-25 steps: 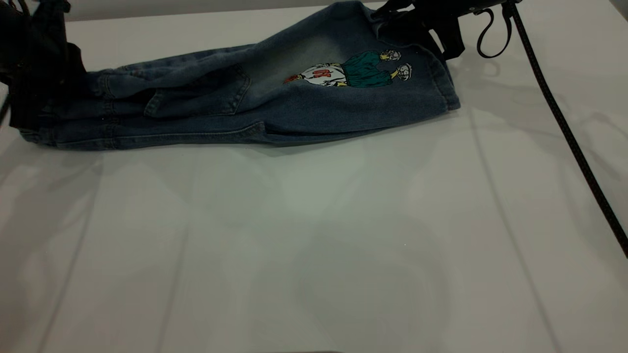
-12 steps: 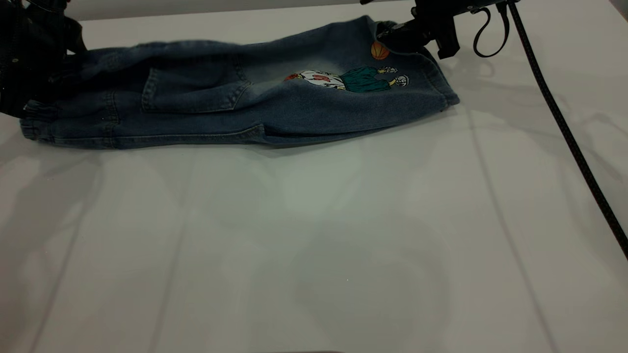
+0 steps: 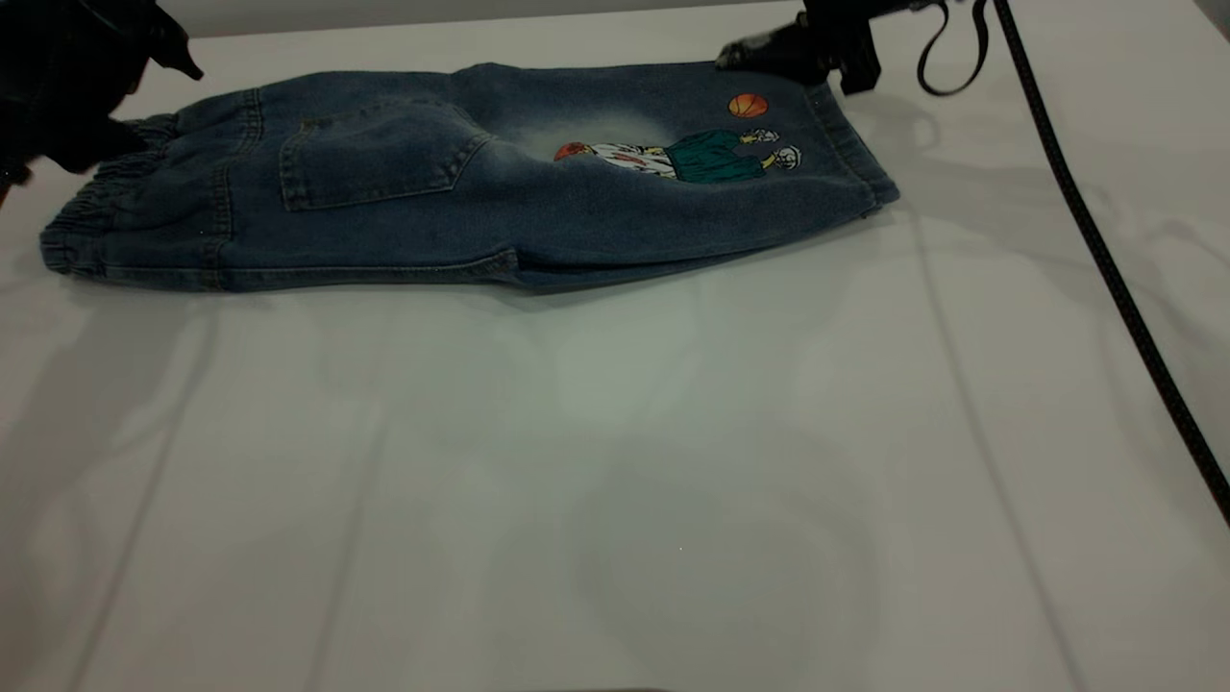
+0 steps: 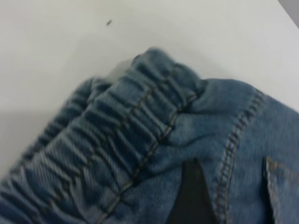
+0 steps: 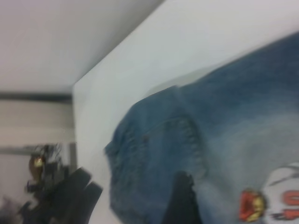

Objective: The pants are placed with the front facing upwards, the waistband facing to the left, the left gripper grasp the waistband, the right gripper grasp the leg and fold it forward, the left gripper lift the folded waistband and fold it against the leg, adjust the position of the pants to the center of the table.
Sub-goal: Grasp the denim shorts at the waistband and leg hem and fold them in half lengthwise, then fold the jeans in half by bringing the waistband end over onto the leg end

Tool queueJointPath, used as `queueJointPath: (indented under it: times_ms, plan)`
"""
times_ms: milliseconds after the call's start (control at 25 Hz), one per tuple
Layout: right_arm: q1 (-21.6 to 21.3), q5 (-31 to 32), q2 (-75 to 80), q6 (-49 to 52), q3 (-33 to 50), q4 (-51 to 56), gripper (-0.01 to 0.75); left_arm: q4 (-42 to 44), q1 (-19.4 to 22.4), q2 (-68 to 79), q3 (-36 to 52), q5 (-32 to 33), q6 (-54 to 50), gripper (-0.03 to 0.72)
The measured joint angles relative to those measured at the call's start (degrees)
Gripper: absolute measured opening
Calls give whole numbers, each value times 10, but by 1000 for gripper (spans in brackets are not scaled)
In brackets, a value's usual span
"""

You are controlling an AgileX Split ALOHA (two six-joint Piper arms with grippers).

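Pants (image 3: pixel 461 183) lie folded; left tool (image 3: pixel 96 115) and right tool (image 3: pixel 788 53) hover nearby, openness unclear.

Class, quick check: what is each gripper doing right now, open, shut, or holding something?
Left gripper: at the waistband of the pants; grip cannot be told.
Right gripper: at the leg hem; grip cannot be told.

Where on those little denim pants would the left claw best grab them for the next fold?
Probably the gathered waistband at the pants' left end, approached from the left. Its bunched elastic ridge gives the fingers a thick raised edge, and the left gripper is already beside it.
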Motion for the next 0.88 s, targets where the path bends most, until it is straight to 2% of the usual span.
queueJointPath:
  times_ms: [160,320,480,640,880]
  plan:
    - [1,45,-27,-27,-1,-33,512,159,12,-52,0,112,9,489]
    - [13,60,-34,-28,-1,-91,515,215,27,-100,0,247,15,489]
    - [41,62,-33,-27,-1,-117,515,219,68,-111,0,332,51,489]
    - [59,66,-33,-27,-1,-120,515,204,96,-111,0,383,106,489]
    - [60,67,-33,-27,-1,-124,515,102,102,-111,-39,521,324,449]
